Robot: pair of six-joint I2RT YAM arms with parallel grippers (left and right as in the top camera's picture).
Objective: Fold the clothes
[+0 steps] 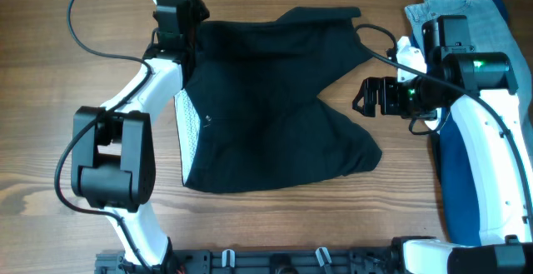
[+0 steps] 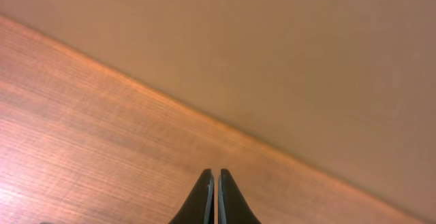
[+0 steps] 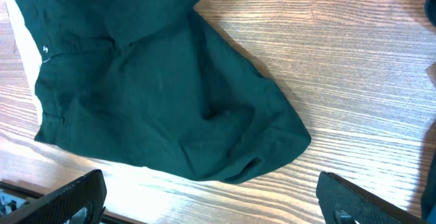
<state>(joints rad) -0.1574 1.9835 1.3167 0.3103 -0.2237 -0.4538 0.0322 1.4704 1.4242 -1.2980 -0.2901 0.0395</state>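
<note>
Nearest you, in the lower left of the overhead frame, stands the left arm's bulky black elbow joint (image 1: pixel 108 153). From it the arm runs up to the left gripper (image 1: pixel 177 12), which sits at the upper left corner of the black garment (image 1: pixel 266 99). In the left wrist view you see its jaws pressed together, their tips over the bare wooden surface (image 2: pixel 102 135). The black garment lies spread and rumpled across the middle of the surface, with a white strip (image 1: pixel 188 132) showing along its left edge. The right gripper (image 1: pixel 371 97) sits just right of the garment, right of centre, jaws spread wide and holding nothing. Its wrist view shows the garment's lower corner lying on the wood ahead of them. Light blue jeans (image 1: pixel 454 3) lie in the upper right, and dark blue fabric (image 1: pixel 454 191) lies at the right edge
</note>
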